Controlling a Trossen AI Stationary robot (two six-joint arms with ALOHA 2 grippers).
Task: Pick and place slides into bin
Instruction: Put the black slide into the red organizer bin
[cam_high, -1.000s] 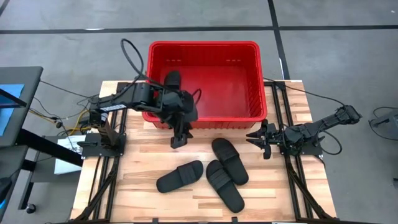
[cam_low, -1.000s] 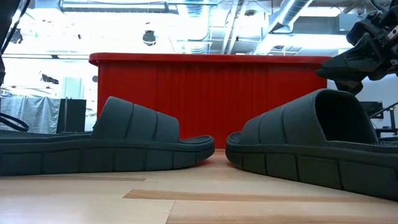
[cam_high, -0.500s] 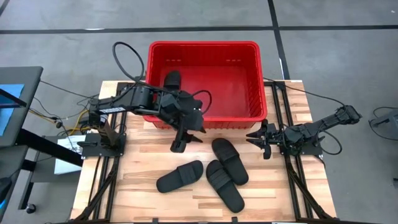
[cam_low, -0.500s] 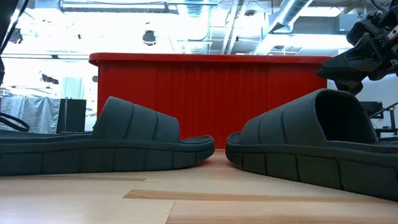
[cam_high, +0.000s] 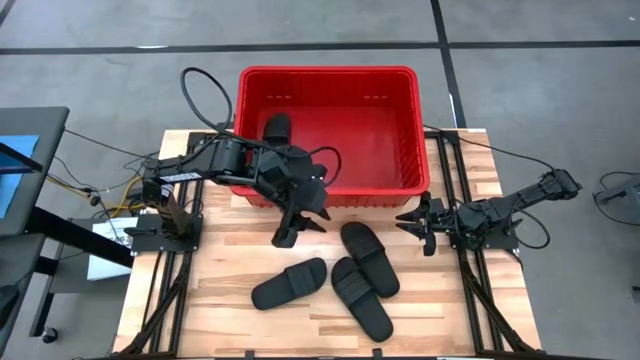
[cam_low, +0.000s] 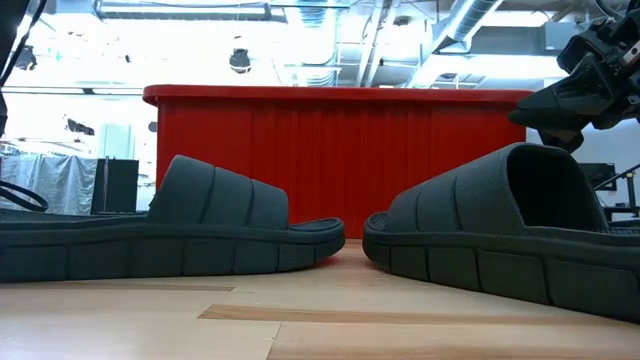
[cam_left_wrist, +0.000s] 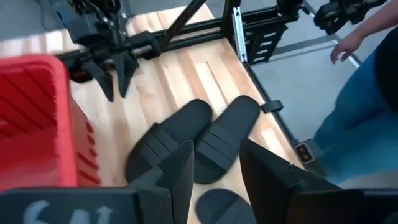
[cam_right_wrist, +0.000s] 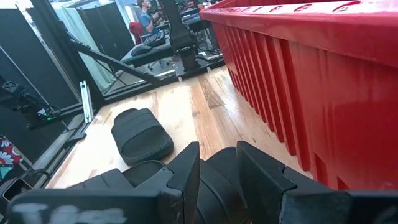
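You have three slides (cam_high: 336, 280) lying on the surface (cam_high: 240, 330) and one already in the bin (cam_high: 330, 127). Your left end effector (cam_high: 297, 222) hangs above them, fingers apart and empty; next, lower onto the nearest strap. The right end effector (cam_high: 413, 222) waits open. Only the left wrist view shows a person's hand (cam_left_wrist: 348, 43) beyond.

The left pincer (cam_left_wrist: 214, 171) is hanging open over three black slides (cam_left_wrist: 169, 148) lying close together on the wooden counter (cam_left_wrist: 186, 81), beside the red bin (cam_left_wrist: 34, 118), while what is probably a person's hand (cam_left_wrist: 348, 42) is showing beyond.
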